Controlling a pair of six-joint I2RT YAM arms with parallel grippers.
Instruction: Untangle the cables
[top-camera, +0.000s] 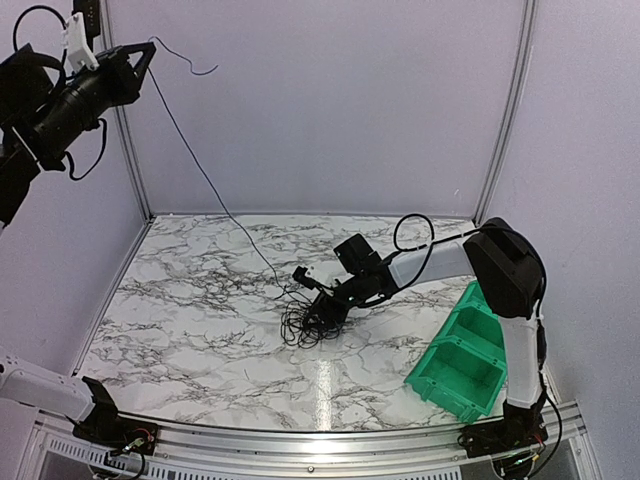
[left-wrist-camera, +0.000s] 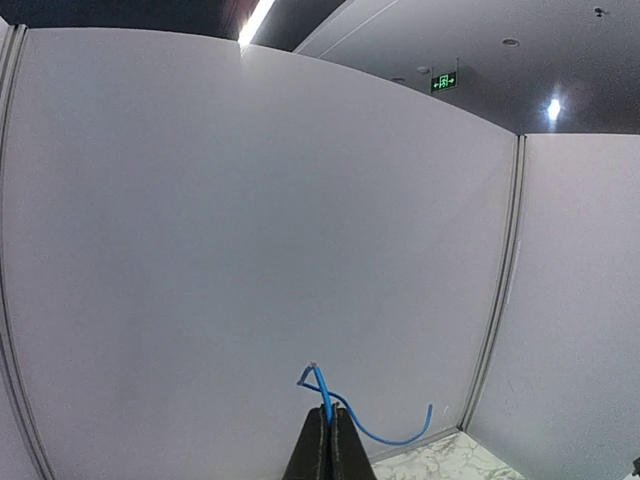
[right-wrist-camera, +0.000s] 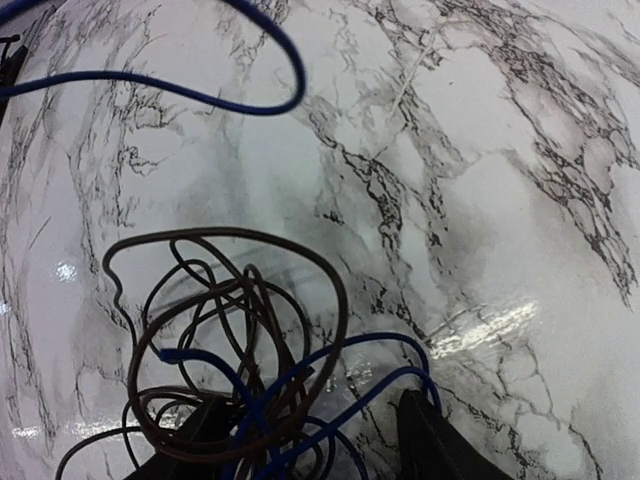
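The cables lie as a small loopy tangle (top-camera: 310, 322) of thin dark and blue wires on the marble table (top-camera: 180, 300). One blue cable (top-camera: 205, 178) rises taut from the tangle to my left gripper (top-camera: 143, 60), held high at the back left. In the left wrist view that gripper (left-wrist-camera: 329, 409) is shut on the blue cable (left-wrist-camera: 322, 385), whose free end curls past the tips. My right gripper (top-camera: 320, 305) is low over the tangle and open. In the right wrist view the tangle (right-wrist-camera: 230, 340) runs between its fingers (right-wrist-camera: 440, 440), brown loops crossed by blue loops (right-wrist-camera: 400, 385).
A green bin (top-camera: 462, 360) with two compartments sits at the table's right front, beside the right arm's base. Pale walls enclose the table at the back and on both sides. Another blue strand (right-wrist-camera: 200, 95) arcs across the top of the right wrist view.
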